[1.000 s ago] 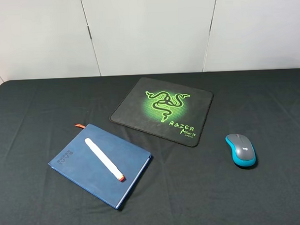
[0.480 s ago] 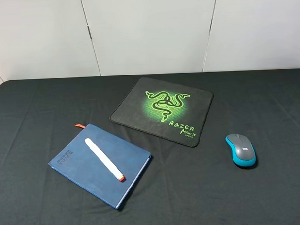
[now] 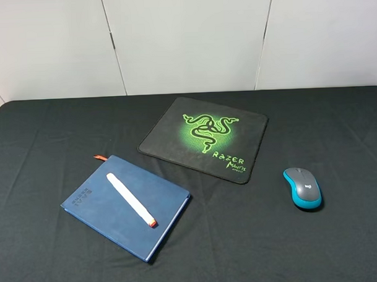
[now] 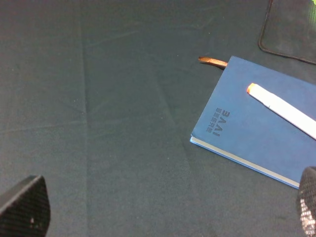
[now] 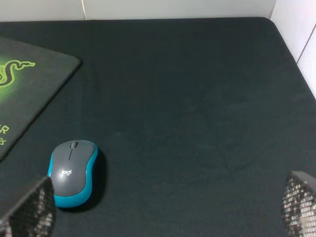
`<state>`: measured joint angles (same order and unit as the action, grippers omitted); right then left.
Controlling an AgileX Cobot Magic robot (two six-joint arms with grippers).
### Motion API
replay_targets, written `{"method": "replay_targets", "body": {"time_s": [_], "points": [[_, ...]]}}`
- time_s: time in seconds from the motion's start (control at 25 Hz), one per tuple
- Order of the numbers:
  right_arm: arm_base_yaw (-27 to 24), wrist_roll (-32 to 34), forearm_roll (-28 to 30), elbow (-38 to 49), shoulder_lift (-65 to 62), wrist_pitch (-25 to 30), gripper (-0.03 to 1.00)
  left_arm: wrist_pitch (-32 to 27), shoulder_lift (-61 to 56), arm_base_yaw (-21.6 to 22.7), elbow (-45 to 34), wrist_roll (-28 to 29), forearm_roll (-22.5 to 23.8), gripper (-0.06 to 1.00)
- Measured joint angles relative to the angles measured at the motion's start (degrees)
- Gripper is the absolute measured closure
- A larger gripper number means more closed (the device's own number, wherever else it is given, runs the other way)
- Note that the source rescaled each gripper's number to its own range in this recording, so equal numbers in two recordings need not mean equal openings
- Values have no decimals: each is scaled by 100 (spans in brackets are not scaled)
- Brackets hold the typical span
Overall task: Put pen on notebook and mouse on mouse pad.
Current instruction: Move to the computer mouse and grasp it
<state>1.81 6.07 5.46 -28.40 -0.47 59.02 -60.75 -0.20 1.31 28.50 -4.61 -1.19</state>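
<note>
Left gripper (image 4: 166, 206) and right gripper (image 5: 163, 206) stand spread and empty, apparently ready to grasp. Thick white pen (image 3: 131, 199) rests on dark blue hardcover notebook (image 3: 94, 203), so that part looks done. Grey, blue-sided mouse (image 3: 302, 188) sits beside black green-logo fabric mouse pad (image 3: 169, 132), apart from it and not yet placed.

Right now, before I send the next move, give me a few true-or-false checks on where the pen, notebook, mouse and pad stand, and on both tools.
1. The pen lies on the notebook. True.
2. The mouse sits on the mouse pad. False: it rests on the black table, clear of the pad and to its right in the high view.
3. The notebook is open. False: it is shut, and the pen lies across its cover.
4. The right tool is open and holds nothing. True.
5. The left tool grips the pen. False: it is open and empty, and the pen lies free on the notebook.
</note>
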Motion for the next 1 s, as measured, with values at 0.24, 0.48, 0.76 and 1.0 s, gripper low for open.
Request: {"method": "replay_targets", "body": {"time_s": [0.24, 0.48, 0.76, 1.0], "points": [[0, 0, 0, 0, 0, 0, -3, 13, 0, 0, 0, 0, -15, -6], [0, 0, -11, 0, 0, 0, -3, 13, 0, 0, 0, -4, -15, -6], [0, 0, -11, 0, 0, 0, -3, 13, 0, 0, 0, -4, -15, -6], [0, 0, -11, 0, 0, 0, -3, 13, 0, 0, 0, -4, -15, -6]]}}
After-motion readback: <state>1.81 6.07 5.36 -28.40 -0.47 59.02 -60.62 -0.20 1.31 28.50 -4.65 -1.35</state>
